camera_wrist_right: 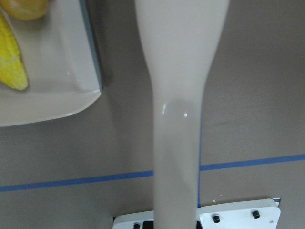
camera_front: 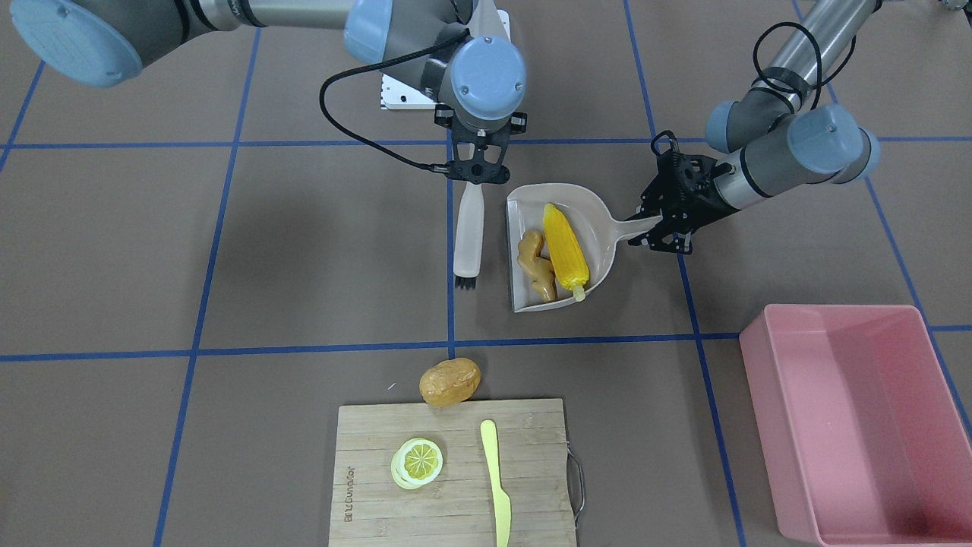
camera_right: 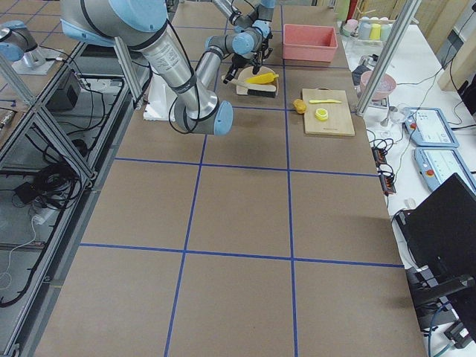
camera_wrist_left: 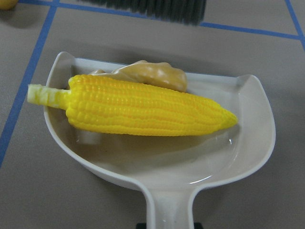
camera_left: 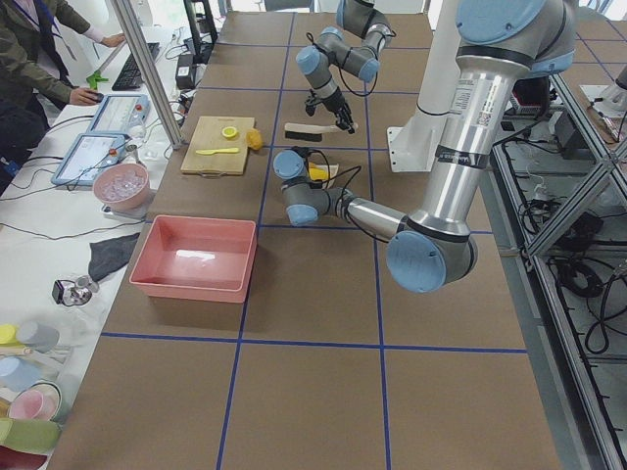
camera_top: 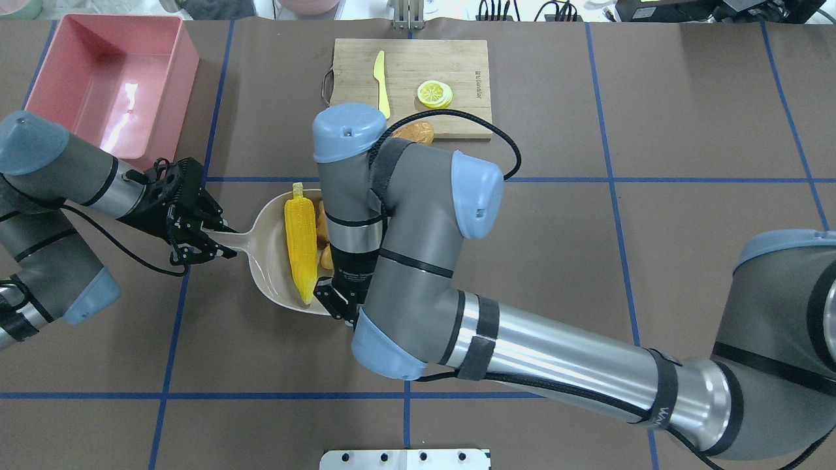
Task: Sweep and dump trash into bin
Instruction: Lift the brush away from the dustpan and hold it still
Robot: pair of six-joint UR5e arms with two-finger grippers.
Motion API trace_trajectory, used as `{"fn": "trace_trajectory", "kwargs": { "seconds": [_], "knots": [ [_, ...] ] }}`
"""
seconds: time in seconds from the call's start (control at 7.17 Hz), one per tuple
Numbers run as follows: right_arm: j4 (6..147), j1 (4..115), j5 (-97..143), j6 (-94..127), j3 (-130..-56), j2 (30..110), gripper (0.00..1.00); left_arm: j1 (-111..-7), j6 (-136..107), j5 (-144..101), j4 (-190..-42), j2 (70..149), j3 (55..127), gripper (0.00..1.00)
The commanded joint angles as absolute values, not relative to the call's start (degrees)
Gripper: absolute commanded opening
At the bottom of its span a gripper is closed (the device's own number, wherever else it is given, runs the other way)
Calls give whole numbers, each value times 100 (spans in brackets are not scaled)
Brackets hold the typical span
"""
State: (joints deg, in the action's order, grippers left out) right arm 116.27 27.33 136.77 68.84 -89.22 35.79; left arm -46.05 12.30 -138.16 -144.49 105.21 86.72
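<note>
Currently pinches the thin handle of the beige dustpan [camera_front: 600, 228] with the left gripper [camera_front: 659, 222], jaws pressed onto it from either side. Hard to tell whether the pan rests on the brown table [camera_front: 228, 266] or hangs just above it. Carries two of the three pieces of trash in that pan: the yellow corn cob [camera_front: 566, 243] lying across the middle, stalk end poking over one side wall, and the knobby ginger root [camera_front: 534, 262] touching it on the side toward the pan's open lip. Grips the top of the white brush [camera_front: 468, 228] with the right gripper [camera_front: 477, 171], jaws closed on the handle (clearest from the right wrist, where the handle runs straight down to the camera). Holds the brush parallel to the pan's open lip and just beside it, not touching, dark bristles [camera_front: 465, 282] at the end toward the wooden cutting board [camera_front: 380, 433]. Has the third piece, the brown-orange potato [camera_front: 450, 381], outside the pan and well apart from it, on the table against the board's edge that faces the robot. Shows on the board a round lemon slice [camera_front: 417, 462] and a pale yellow knife [camera_front: 495, 475], near each other but apart. Has the pink bin [camera_front: 850, 410] standing upright on the robot's left, toward the operators' side of the table, well apart from the pan, the left gripper lying between pan and bin.
</note>
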Motion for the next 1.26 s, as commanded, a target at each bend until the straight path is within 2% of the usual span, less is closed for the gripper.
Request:
{"fn": "trace_trajectory", "kwargs": {
  "seconds": [0.0,0.28,0.7,1.12],
  "knots": [
    [12267,2769,13562,6481,-9588,3945,0,-4605,1222,-13816,-14449,10521,8666,0],
    [12287,2707,13378,6460,-9650,4043,0,-4605,1222,-13816,-14449,10521,8666,0],
    [12384,2646,13263,6460,-10387,4735,0,-4605,1222,-13816,-14449,10529,8666,0],
    [12454,2645,13149,6277,-10468,4869,0,-4597,1213,-13816,-14441,10529,8666,0]
  ]
}}
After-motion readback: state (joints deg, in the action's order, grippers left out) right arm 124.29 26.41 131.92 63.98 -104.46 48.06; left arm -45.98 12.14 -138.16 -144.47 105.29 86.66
